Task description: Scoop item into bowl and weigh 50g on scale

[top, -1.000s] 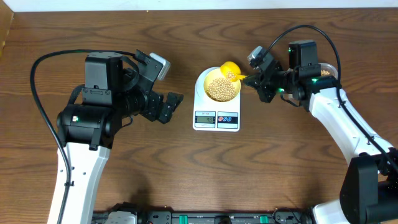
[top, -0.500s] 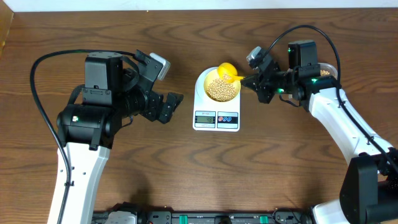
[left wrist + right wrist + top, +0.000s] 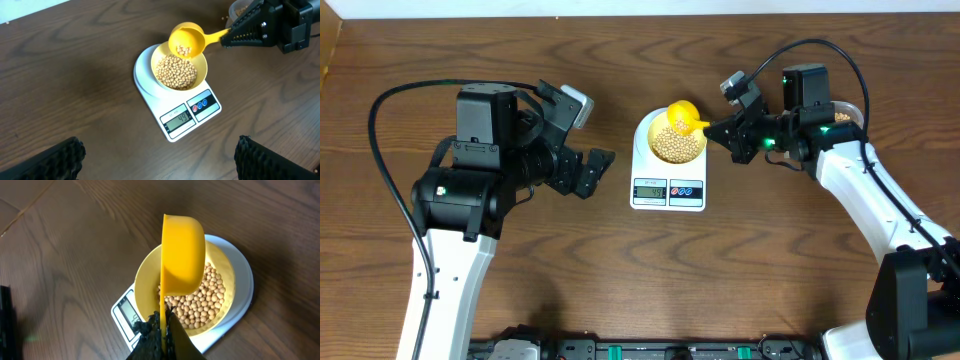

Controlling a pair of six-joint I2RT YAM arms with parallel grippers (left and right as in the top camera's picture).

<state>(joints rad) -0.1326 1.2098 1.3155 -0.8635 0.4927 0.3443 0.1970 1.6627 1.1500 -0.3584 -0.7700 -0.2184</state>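
Brown wood made the table (image 3: 770, 280), and a white scale (image 3: 668, 203) sat near the middle of it. On the round top of the scale stood a small pale yellow bowl (image 3: 653, 140). A heap of little tan beans (image 3: 677, 143) filled the bowl most of the way. The grey screen on the scale faced away from the bowl, with a red button and two blue buttons beside it. From the left wrist view the screen seemed to read 49.

A bright yellow scoop (image 3: 685, 112) hung over the far edge of the bowl, tipped on its side. A few beans lay inside the scoop. The right gripper (image 3: 715, 128) was squeezed tight on the thin handle of the scoop, reaching in from the right side of the scale. Behind the right arm, a clear tub (image 3: 847, 110) peeked out, and part of it was hidden.

The left gripper (image 3: 592, 172) hung to the left of the scale, apart from it, touching nothing. Its black fingers (image 3: 60, 160) were spread wide, one at each bottom corner of the left wrist view, with nothing between them but the table.
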